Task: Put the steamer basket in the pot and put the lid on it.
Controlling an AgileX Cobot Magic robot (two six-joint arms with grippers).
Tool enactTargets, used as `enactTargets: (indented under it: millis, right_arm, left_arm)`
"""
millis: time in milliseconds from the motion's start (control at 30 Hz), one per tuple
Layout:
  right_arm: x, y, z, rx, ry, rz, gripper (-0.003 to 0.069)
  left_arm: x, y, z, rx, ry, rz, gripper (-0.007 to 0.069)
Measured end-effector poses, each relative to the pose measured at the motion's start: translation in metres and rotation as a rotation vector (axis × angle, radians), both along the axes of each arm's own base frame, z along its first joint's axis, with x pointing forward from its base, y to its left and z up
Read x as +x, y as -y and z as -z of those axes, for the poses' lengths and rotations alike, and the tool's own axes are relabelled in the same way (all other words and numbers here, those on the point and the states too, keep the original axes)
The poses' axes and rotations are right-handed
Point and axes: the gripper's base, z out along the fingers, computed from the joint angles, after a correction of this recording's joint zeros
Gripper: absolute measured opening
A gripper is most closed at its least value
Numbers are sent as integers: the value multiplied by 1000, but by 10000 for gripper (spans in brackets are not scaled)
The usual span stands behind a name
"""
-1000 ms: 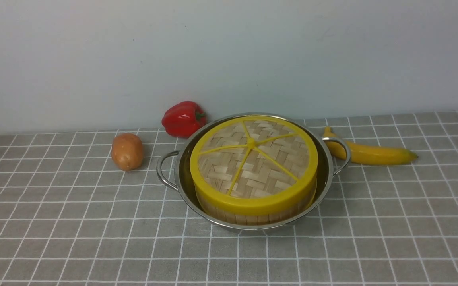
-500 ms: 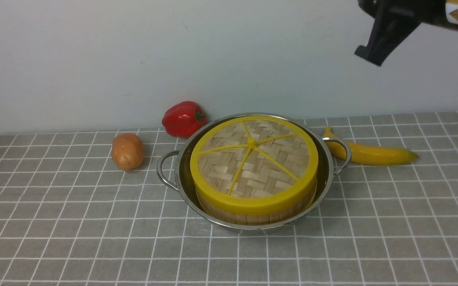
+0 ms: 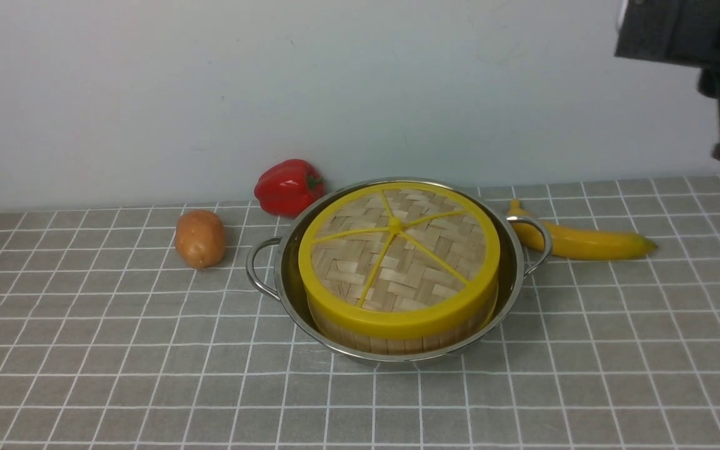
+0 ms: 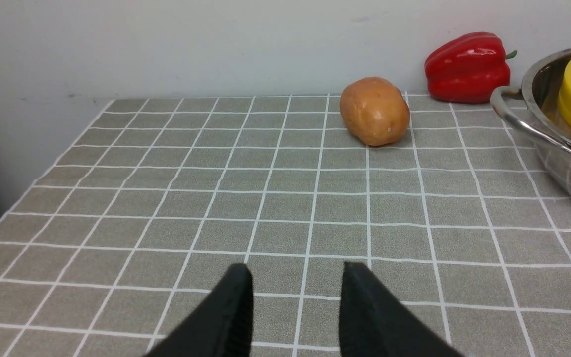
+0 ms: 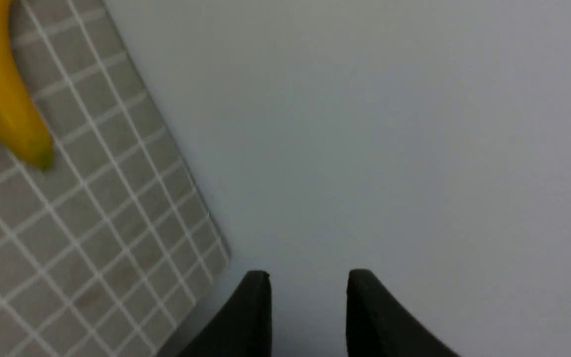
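Stainless-steel pot (image 3: 285,294), wide, shallow and shiny, with two looped wire side handles, stands on the grey checked tablecloth (image 3: 116,375) near the middle of the front view. Round bamboo steamer basket (image 3: 391,340) with upright slat wall sits inside the pot; flat woven-bamboo lid (image 3: 397,256) with thick yellow rim, yellow spokes and small centre knob rests on top of the basket, covering it. Brown potato (image 3: 200,238) lies to the pot's left, red bell pepper (image 3: 289,186) behind and left of it, yellow banana (image 3: 585,240) just beside its right handle. Left gripper (image 4: 295,282), black, hovers low over bare cloth well to the left of the pot, jaws parted with a clear gap, nothing between them. Right gripper (image 5: 308,287), black, is raised high at the right, well apart from pot and lid, facing the pale wall; jaws likewise parted and holding nothing.
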Motion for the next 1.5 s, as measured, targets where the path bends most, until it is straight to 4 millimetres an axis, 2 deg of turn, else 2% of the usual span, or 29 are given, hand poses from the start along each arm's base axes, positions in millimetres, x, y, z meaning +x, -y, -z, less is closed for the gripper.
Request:
enactTargets:
  millis: [233, 367, 400, 433, 467, 500, 533, 567, 600, 633, 700, 800, 933, 1133, 1333, 1500]
  right_arm:
    - [-2, 9, -3, -76, 0, 76, 239]
    - [-3, 9, -2, -26, 8, 98, 239]
    - [-4, 7, 1, 84, 23, 143, 239]
    - [-4, 7, 2, 120, 28, 158, 239]
    - [-6, 4, 7, 316, 51, 248, 239]
    - [-6, 4, 7, 316, 51, 248, 239]
    - [-8, -1, 13, 587, 71, 390, 239]
    - [-10, -3, 16, 708, 74, 459, 239]
    - [-10, -4, 17, 729, 73, 472, 239]
    - [-12, -7, 21, 853, 62, 549, 239]
    - [-15, -12, 25, 962, 23, 615, 239]
    - [-18, -16, 28, 992, -29, 623, 239]
    - [-21, -19, 30, 944, -117, 556, 239]
    - [-39, -22, 31, 964, -274, 467, 239]
    - [-47, -16, 33, 756, -335, 268, 239]
    - [-51, -14, 31, 698, -359, 189, 239]
  left_arm:
    - [0, 0, 0, 0, 0, 0, 243]
    - [0, 0, 0, 0, 0, 0, 243]
    - [0, 0, 0, 0, 0, 0, 243]
    - [0, 0, 0, 0, 0, 0, 243]
    - [0, 0, 0, 0, 0, 0, 243]
    - [0, 0, 0, 0, 0, 0, 243]
    - [0, 0, 0, 0, 0, 0, 243]
    - [0, 0, 0, 0, 0, 0, 243]
    - [0, 0, 0, 0, 0, 0, 243]
    - [0, 0, 0, 0, 0, 0, 243]
    - [0, 0, 0, 0, 0, 0, 243]
    - [0, 0, 0, 0, 0, 0, 243]
    - [0, 0, 0, 0, 0, 0, 243]
    - [0, 0, 0, 0, 0, 0, 243]
    - [0, 0, 0, 0, 0, 0, 243]
    - [0, 0, 0, 0, 0, 0, 243]
